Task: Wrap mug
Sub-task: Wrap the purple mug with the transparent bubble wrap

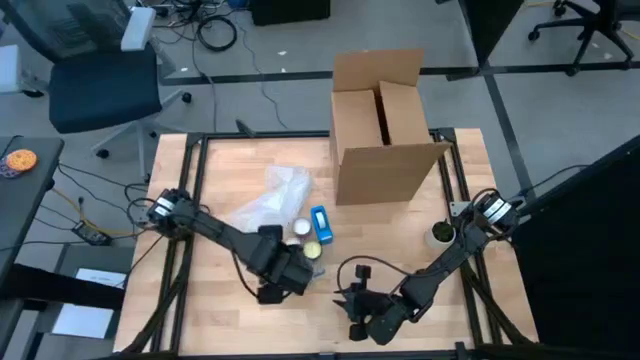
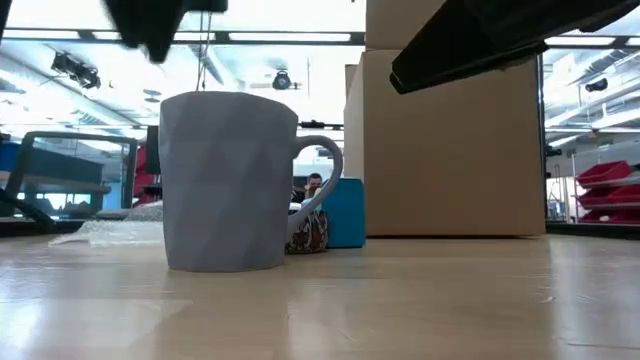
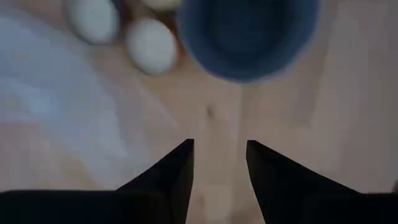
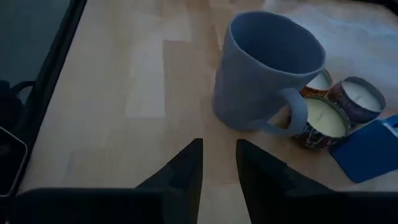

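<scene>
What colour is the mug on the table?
The mug is pale blue-grey; the right wrist view shows it best.

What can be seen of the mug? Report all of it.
The mug is blue-grey with faceted walls and a loop handle, matte like ceramic. It stands upright and empty on the wooden table, untouched by either gripper. Candles sit close against its handle side, and a blue box lies just beyond them.

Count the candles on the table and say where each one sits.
3, clustered beside the mug on its handle side: the nearest candle touching the handle, a second candle next to the blue box, a third candle behind, partly hidden by the mug.
</scene>
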`<state>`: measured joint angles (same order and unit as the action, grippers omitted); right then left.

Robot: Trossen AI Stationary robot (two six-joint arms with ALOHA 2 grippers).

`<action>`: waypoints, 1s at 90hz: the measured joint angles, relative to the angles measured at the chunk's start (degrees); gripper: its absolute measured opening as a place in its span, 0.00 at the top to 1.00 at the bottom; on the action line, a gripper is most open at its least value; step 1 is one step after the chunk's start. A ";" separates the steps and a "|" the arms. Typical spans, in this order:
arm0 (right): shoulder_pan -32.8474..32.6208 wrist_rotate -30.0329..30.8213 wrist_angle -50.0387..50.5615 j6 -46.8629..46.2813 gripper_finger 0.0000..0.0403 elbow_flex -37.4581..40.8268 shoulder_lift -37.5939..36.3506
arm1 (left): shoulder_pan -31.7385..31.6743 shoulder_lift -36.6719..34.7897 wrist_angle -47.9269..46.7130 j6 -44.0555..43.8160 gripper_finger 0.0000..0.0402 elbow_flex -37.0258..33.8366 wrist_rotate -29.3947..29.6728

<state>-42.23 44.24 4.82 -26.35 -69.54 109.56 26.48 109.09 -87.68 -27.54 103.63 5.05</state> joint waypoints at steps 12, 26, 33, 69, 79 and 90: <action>-0.17 -0.92 0.03 -2.05 0.82 0.00 0.00 | 0.00 -1.94 -1.46 0.06 0.67 -8.20 2.45; -0.60 -0.97 -0.02 -3.55 0.82 0.00 0.00 | -2.43 -7.69 -1.30 -3.22 0.67 -21.90 1.85; -0.62 -0.95 -0.03 -3.85 0.82 0.00 0.00 | -4.20 -10.94 2.97 -5.15 0.67 -29.00 2.51; -0.62 -0.94 0.01 -4.69 0.82 0.00 0.00 | -10.62 -16.06 23.22 -5.74 0.67 -50.20 4.71; -0.62 -0.93 0.10 -4.69 0.82 0.00 0.00 | -11.98 -16.06 29.16 -5.68 0.67 -53.27 1.75; -0.62 -0.93 0.11 -4.72 0.82 0.00 0.00 | -13.59 -16.41 36.27 -6.05 0.70 -56.36 -4.05</action>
<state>-42.85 43.31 4.93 -31.07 -69.54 109.56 12.89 92.68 -51.41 -33.59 47.27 1.00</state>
